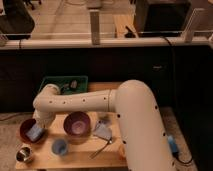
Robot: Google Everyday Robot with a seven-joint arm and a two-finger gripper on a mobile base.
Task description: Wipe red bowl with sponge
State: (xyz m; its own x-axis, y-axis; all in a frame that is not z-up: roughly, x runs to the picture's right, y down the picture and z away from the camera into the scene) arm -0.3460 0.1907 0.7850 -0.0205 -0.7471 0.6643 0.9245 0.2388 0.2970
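- One gripper (39, 126) sits at the lower left of the frame, at the end of the white arm (80, 102), right over the red bowl (31, 131); whether its fingers are apart or clamped I cannot tell, since the wrist hides them.
- Just below it a blue sponge (36, 132) lies inside the bowl, touching or nearly touching the gripper; I cannot tell whether it is held or only pressed.
- Judged by look, the sponge is soft and light: it will squash under the fingers, so a grip across its two long sides, near the top, leaves the underside free to rub.
- Pressing hard is the risk: the bowl looks light and smooth, probably hard plastic or ceramic, and may slide or tip on the table (75, 157) if pushed sideways against its wall.
- Wiping looks safest with gentle downward pressure and small strokes around the inner floor.
- The bowl stands at the left edge of the table, so a shove leftward could send it off.
- Farther out: a steel cup (24, 155) at the bottom left, a blue cup (60, 147) right of it, a purple bowl (77, 124) in the middle, a grey cloth (102, 131) beyond, and a green bin (62, 84) at the back.
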